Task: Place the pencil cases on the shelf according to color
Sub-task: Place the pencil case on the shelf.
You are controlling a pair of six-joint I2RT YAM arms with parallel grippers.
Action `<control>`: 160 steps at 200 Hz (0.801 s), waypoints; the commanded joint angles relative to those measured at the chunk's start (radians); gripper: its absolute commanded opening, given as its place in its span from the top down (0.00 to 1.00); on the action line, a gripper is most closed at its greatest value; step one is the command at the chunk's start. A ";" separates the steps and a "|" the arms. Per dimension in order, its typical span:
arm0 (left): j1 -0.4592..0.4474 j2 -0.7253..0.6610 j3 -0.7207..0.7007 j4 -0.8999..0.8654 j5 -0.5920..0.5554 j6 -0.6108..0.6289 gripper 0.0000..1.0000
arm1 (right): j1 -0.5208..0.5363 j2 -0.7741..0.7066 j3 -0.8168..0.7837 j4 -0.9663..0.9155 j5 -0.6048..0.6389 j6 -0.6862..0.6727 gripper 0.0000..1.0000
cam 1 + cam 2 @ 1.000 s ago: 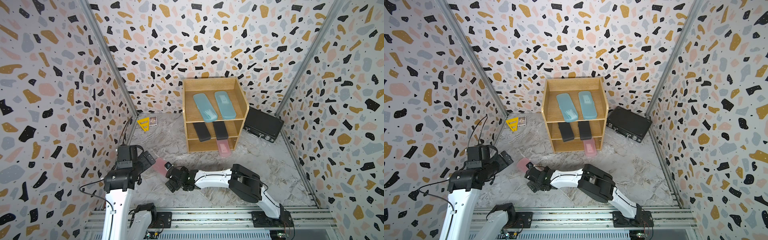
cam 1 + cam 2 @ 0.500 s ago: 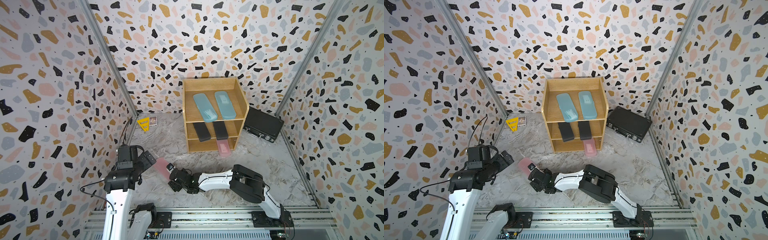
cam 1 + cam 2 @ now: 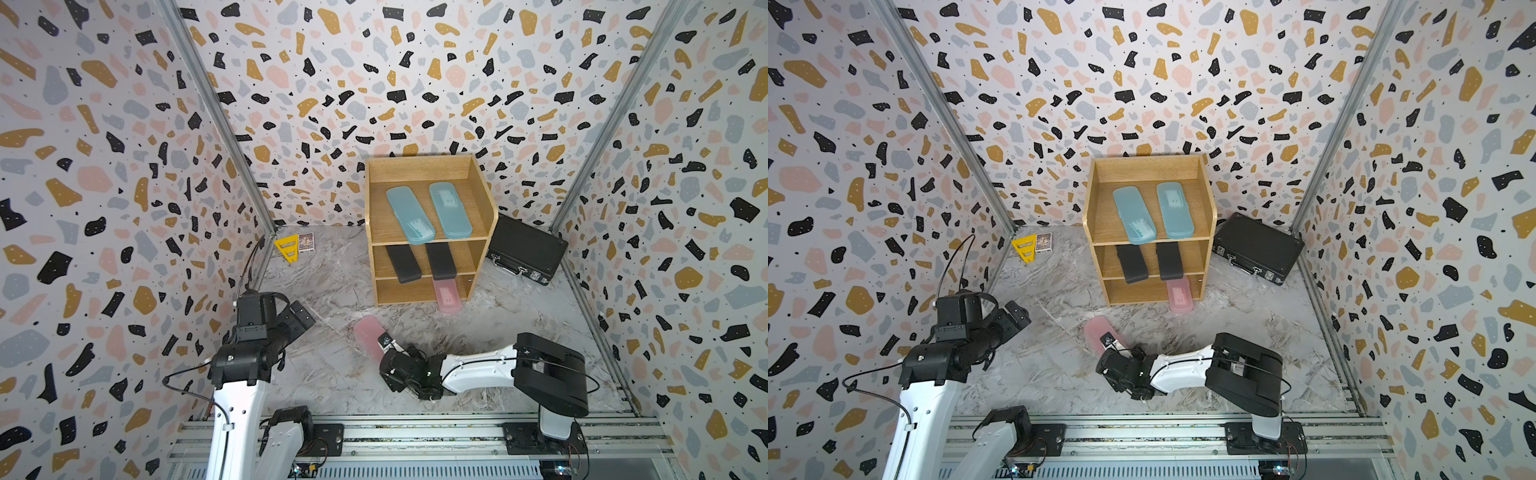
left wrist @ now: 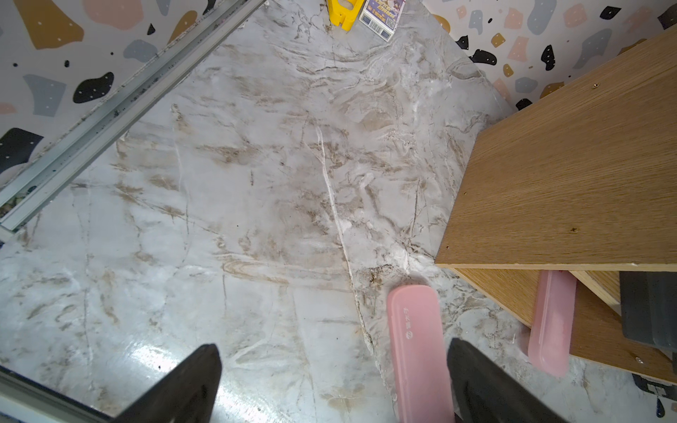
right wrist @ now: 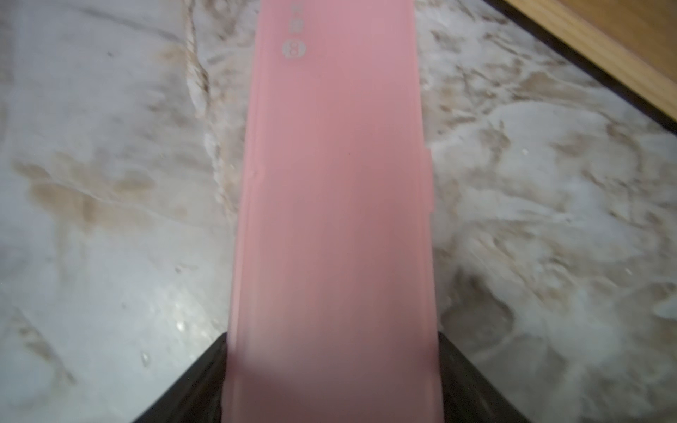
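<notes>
Jaws on the right arm are pinching one end of a pink pencil case [image 3: 368, 337] at lower centre of the frame, below the shelf [image 3: 482, 195] — left jaws are hanging wide open, holding nothing.

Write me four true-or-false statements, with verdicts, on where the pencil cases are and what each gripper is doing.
1. Both teal pencil cases lie on the top tier of the shelf. True.
2. The black pencil cases sit on the bottom tier. False: they are on the middle tier; the bottom tier holds the shelved pink pencil case.
3. The right gripper is shut on the loose pink pencil case. True.
4. The left gripper holds a pencil case. False: its jaws are open and empty.
</notes>
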 commanded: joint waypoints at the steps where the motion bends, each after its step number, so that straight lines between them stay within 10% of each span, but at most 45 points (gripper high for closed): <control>1: -0.016 0.006 -0.018 0.056 0.021 -0.014 0.00 | -0.006 -0.065 -0.081 -0.173 0.048 0.051 0.54; 160: -0.283 0.096 -0.125 0.213 -0.173 -0.099 0.00 | -0.112 -0.336 -0.244 0.034 0.109 0.086 0.58</control>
